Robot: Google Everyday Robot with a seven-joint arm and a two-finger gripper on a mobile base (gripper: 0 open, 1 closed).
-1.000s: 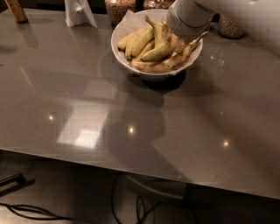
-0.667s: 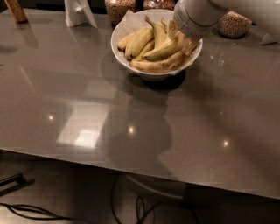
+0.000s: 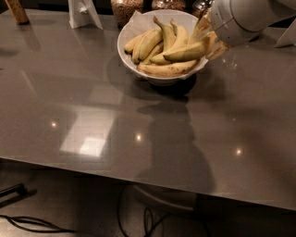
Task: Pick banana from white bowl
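Note:
The white bowl point(image 3: 138, 58) stands at the back middle of the grey table point(image 3: 92, 115), lined with white paper and holding several yellow bananas. My gripper point(image 3: 209, 40) reaches in from the upper right over the bowl's right rim. Its pale fingers point(image 3: 203, 28) are closed around the right end of one banana point(image 3: 182, 53). That banana lies across the top of the pile, pointing left, its right end raised above the rim. The other bananas point(image 3: 152, 41) rest inside the bowl.
Glass jars of grain point(image 3: 126, 8) stand just behind the bowl. A white stand point(image 3: 83, 13) and a brown object point(image 3: 17, 10) are at the back left. The table's front edge runs along the bottom, with cables point(image 3: 27, 222) on the floor below.
The gripper has drawn back to the right and up from the pile. One banana has come with it and now sits on top, its end lifted at the right rim.

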